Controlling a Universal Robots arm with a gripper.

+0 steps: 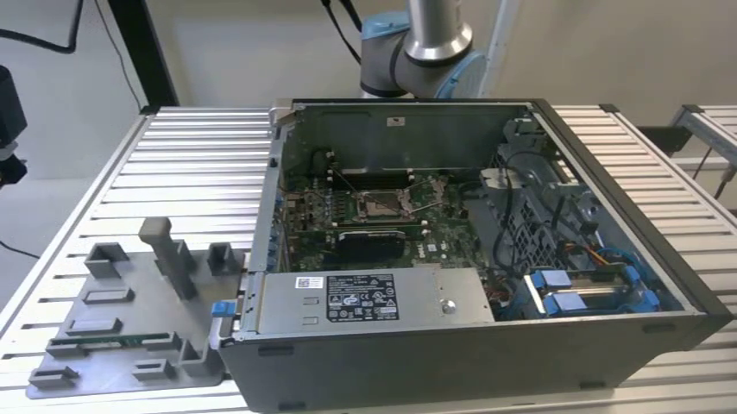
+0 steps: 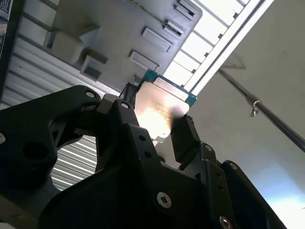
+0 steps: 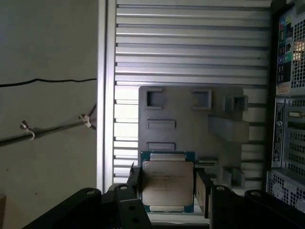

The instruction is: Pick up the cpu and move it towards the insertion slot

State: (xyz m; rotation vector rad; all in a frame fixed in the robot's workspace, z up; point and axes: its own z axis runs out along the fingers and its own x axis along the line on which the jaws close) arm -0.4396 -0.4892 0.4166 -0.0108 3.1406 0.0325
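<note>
Gripper [image 3: 167, 191] was right up close in both wrist views. Its black fingers [image 3: 202, 191] were clamped on the cpu [image 3: 167, 183], one on each opposite edge. The metal lid faced the first wrist camera, with green rim showing at its borders.

The chip hung in the air, well clear of the grey parts fixture [image 3: 190, 119] on the slatted table [image 3: 190, 47]. The computer case [image 3: 286, 119] was off to one side. So the pick read as done.

Transfer was the open part. The insertion slot [image 1: 381, 204] sat on the green board inside the open case, brownish centre exposed, nothing seated in it. The cpu was well apart from it, outside the case walls. Couldn't tell the lever position.
</note>
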